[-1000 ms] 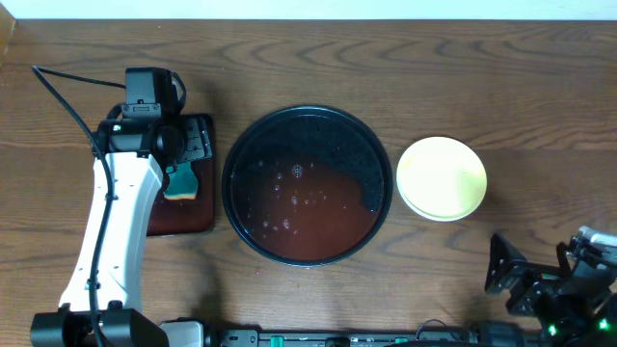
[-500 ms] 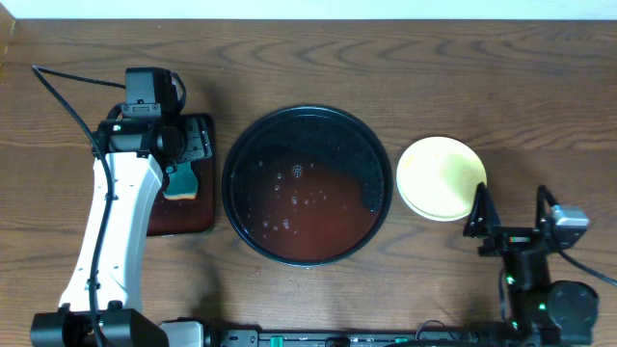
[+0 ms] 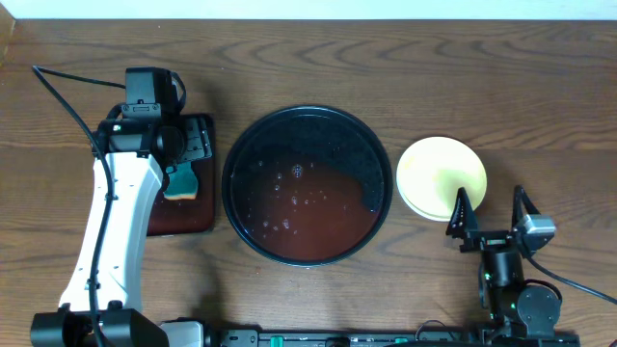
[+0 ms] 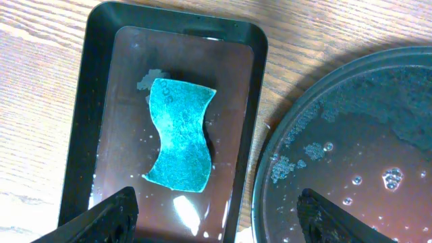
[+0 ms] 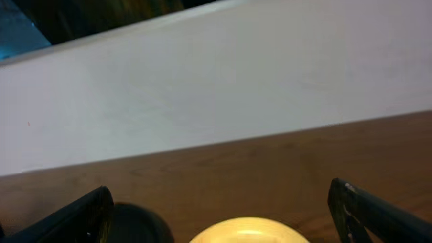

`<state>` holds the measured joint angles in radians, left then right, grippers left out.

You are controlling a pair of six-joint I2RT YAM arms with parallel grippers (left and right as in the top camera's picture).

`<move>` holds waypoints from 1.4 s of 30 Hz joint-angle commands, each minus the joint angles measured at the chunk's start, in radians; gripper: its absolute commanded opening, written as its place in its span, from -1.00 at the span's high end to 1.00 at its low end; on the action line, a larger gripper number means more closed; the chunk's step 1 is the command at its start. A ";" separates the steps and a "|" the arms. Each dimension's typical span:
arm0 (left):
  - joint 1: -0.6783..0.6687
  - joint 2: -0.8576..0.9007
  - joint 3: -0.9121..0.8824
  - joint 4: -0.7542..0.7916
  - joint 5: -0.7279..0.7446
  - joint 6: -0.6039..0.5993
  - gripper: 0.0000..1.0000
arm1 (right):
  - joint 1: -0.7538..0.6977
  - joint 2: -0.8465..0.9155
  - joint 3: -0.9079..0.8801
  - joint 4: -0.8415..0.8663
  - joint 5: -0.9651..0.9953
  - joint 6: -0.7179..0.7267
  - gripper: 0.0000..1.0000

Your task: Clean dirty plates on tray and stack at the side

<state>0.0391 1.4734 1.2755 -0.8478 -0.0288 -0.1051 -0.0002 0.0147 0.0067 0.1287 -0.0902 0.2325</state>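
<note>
Robot lab; arm (image 3: 104, 241) mounted at tabletop (image 3: 405, 58)

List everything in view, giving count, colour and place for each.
round tray: one, glossy black, table centre, holding reddish water
plates: one stack, pale yellow on top, right of the round tray
rectangular tray: one, black, left of round tray
sponge: one, teal, in the rectangular tray
table: one, brown wood
left arm: one, white, over rectangular tray, jaws open
right arm: one, black, front right beside plates, jaws open
</note>
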 commanded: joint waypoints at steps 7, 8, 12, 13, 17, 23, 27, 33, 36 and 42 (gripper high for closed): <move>0.001 0.004 0.019 0.000 0.002 -0.008 -0.52 | 0.015 -0.010 -0.001 -0.200 0.033 -0.014 -0.98; 0.001 0.004 0.019 0.000 0.002 -0.008 -0.52 | 0.015 -0.010 -0.001 -0.201 0.033 -0.014 -0.99; 0.001 0.004 0.019 0.000 0.002 -0.008 -0.52 | 0.015 -0.010 -0.001 -0.200 0.033 -0.013 -0.98; 0.001 0.004 0.019 0.000 0.002 -0.008 -0.52 | 0.015 -0.010 -0.001 -0.200 0.033 -0.013 -0.98; 0.001 0.004 0.019 0.000 0.002 -0.008 -0.52 | 0.015 -0.010 -0.001 -0.200 0.033 -0.013 -0.99; 0.001 0.004 0.019 0.000 0.002 -0.008 -0.52 | 0.015 -0.010 -0.001 -0.200 0.033 -0.013 -0.99; 0.001 0.004 0.019 0.000 0.002 -0.008 -0.52 | 0.015 -0.010 -0.001 -0.200 0.033 -0.013 -0.98; 0.001 0.004 0.019 0.000 0.002 -0.008 -0.53 | 0.015 -0.010 -0.001 -0.200 0.033 -0.013 -0.99; 0.001 0.004 0.019 0.000 0.002 -0.008 -0.52 | 0.015 -0.010 -0.001 -0.200 0.033 -0.013 -0.99; 0.001 0.004 0.019 0.000 0.002 -0.008 -0.53 | 0.015 -0.010 -0.001 -0.200 0.033 -0.013 -0.98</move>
<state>0.0391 1.4734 1.2755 -0.8478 -0.0288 -0.1051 0.0051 0.0116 0.0067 -0.0662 -0.0700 0.2287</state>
